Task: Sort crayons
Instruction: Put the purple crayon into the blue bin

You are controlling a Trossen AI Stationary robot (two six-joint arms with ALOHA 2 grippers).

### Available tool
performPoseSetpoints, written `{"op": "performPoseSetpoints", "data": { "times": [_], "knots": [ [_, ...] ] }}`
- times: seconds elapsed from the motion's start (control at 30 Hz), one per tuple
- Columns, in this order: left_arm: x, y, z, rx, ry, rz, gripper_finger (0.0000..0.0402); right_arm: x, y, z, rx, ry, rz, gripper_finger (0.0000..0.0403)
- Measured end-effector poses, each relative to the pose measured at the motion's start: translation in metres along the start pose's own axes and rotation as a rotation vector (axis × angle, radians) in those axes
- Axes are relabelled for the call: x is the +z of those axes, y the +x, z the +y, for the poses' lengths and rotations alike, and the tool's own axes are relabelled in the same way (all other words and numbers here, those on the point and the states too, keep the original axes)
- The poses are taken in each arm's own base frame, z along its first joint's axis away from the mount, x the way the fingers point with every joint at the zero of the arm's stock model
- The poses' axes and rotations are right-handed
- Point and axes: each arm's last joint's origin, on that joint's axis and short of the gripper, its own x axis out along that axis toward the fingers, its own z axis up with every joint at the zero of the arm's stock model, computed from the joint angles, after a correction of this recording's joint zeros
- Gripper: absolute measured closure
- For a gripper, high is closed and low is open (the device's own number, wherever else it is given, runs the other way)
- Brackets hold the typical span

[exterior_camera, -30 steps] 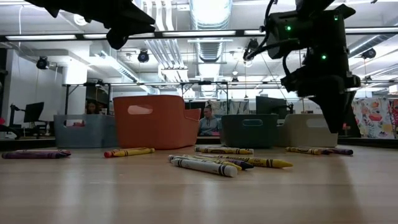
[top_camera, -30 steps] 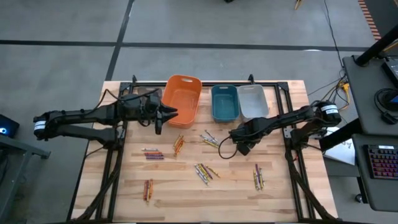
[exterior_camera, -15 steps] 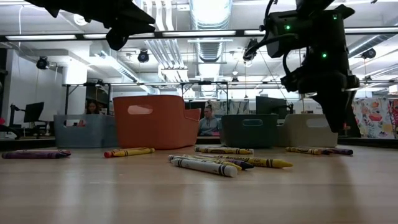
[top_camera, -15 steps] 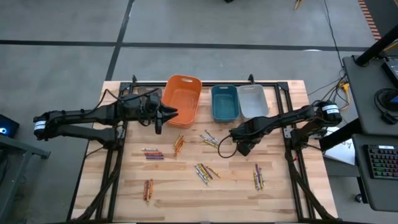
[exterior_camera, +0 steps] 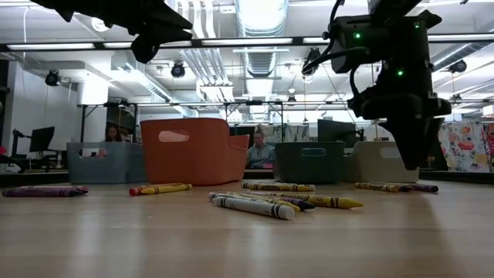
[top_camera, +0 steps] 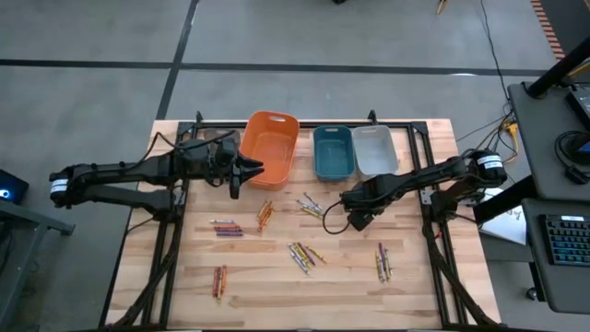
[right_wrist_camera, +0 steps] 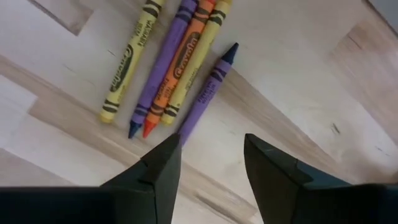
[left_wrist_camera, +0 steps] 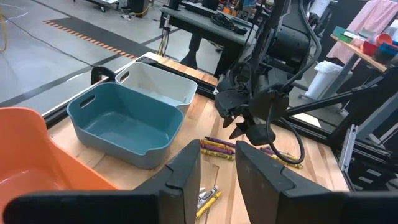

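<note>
The crayons [right_wrist_camera: 180,65] lie loose on the table [top_camera: 277,286] in about seven small clusters — light, stiff wax sticks that will likely roll and snap if pinched hard, best taken across the paper-wrapped middle. Under the right gripper [right_wrist_camera: 208,158], whose fingers stand wide and empty, lie five: two yellow, two purple, one orange. The left gripper [left_wrist_camera: 214,171] hovers beside the orange bin [top_camera: 270,143], fingers part-open, holding nothing — four bins show from above.

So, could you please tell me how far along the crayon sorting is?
Barely begun: the orange bin, teal bin and grey bin look empty. Right gripper, open, hovers over a crayon cluster; left gripper waits by the orange bin. Every crayon remains on the table.
</note>
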Motion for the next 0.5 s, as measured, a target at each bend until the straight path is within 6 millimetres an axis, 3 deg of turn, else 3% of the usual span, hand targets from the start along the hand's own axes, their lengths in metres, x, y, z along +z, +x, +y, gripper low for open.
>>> {"op": "performPoseSetpoints", "data": {
  "times": [0.5],
  "knots": [
    [0.000, 0.000, 0.000, 0.001, -0.009, 0.004, 0.0318, -0.013, 0.028, -0.006, -0.002, 0.023, 0.001, 0.0237]
  ]
}}
